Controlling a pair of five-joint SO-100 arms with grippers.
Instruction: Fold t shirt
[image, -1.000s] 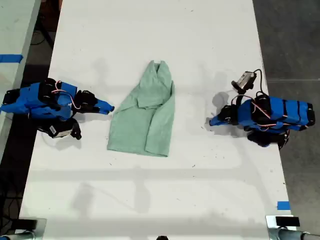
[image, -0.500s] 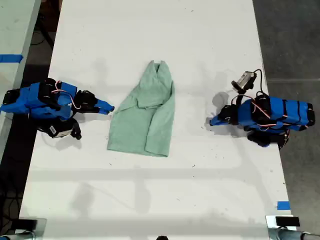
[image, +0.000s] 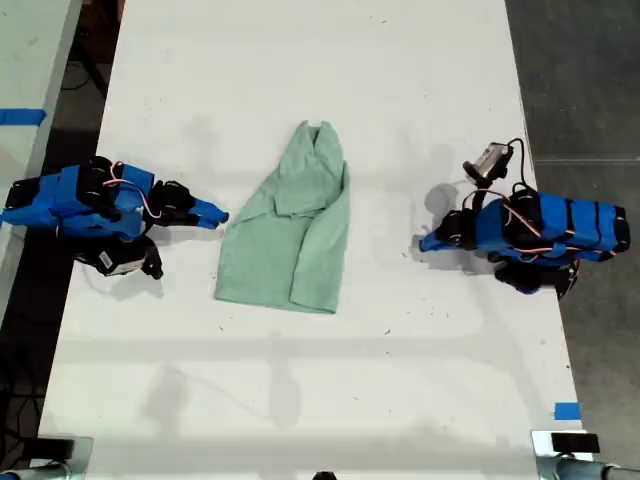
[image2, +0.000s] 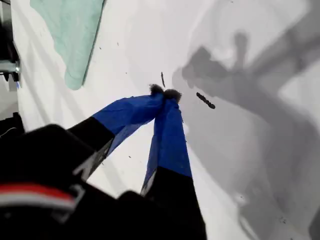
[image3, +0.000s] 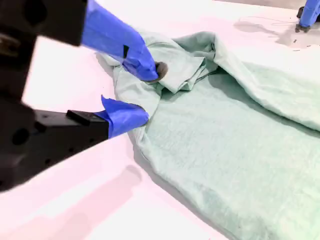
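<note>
My second gripper has its jaws parted a little, holding nothing, right at the edge of the mint-green t shirt. My first gripper has its tips pressed together, empty, well apart from the shirt, on the white table.

I judge the sides only partly folded inward; the lengthwise fold is left. The second wrist view shows the bunched sleeve, which the exterior view flattens.
</note>
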